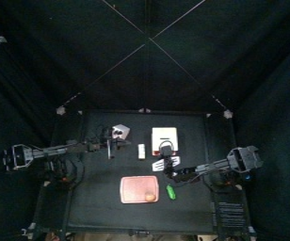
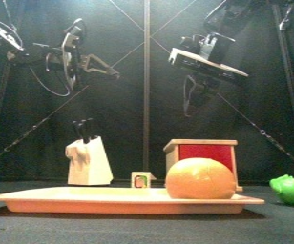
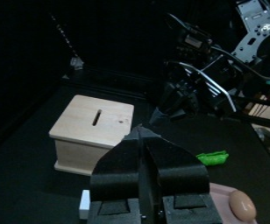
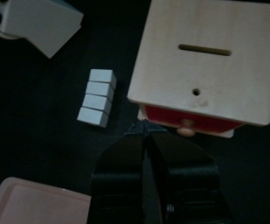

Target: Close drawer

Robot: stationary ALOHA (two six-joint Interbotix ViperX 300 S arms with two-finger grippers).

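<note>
We see no readable writing anywhere. The drawer [image 4: 207, 61], wooden with a slotted top, sits mid-table behind the pink board [image 1: 140, 190]. The right gripper [image 4: 156, 131], jaws nearly closed and empty, hovers at its red front. The left gripper [image 3: 145, 140], narrowly parted, holds nothing.

drawer unit [image 4: 208, 66]: 1
salmon tray [image 2: 112, 199]: 1
orange ball [image 2: 200, 178]: 1
green object [image 2: 290, 188]: 1
white knife block [image 2: 89, 160]: 1
small white segmented block [image 4: 96, 97]: 1
robot arms: 2
</note>
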